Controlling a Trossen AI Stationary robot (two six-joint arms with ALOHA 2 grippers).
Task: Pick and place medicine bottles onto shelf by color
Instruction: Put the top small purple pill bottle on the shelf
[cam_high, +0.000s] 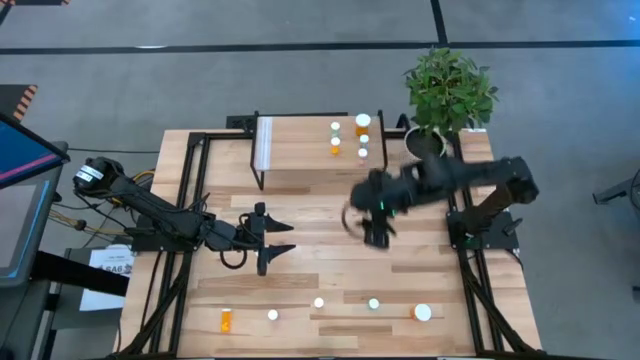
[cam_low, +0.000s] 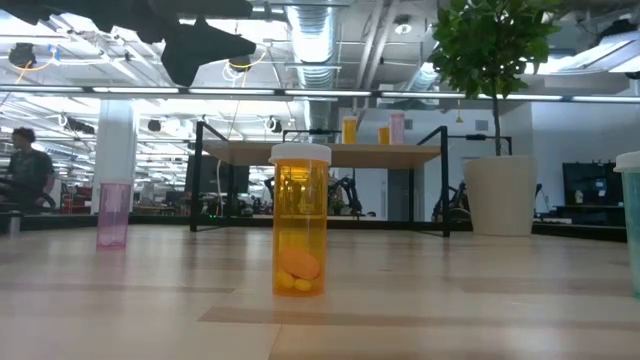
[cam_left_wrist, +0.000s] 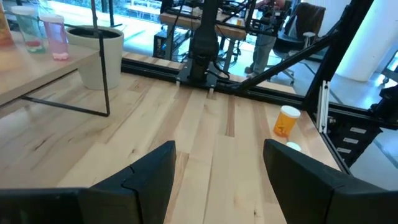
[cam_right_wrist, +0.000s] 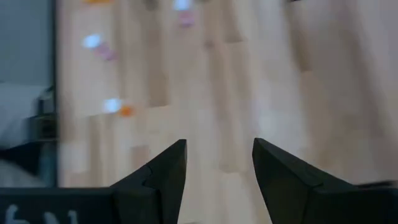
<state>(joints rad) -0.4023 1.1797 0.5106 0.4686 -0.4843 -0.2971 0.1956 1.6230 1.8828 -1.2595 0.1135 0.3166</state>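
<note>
Right end effector (cam_high: 378, 236) spread, empty, mid-counter; 5 bottles (cam_high: 362, 123) shelved; next pick needed at 6 o'clock row.

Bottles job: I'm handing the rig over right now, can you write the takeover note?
Left gripper: open, empty, mid-table.
Right gripper: open, empty, above mid-table, just off the shelf.
Done: five bottles stand at the shelf's end nearest the plant.
Left: five bottles along the near edge, from the orange bottle to the large-capped one.
</note>
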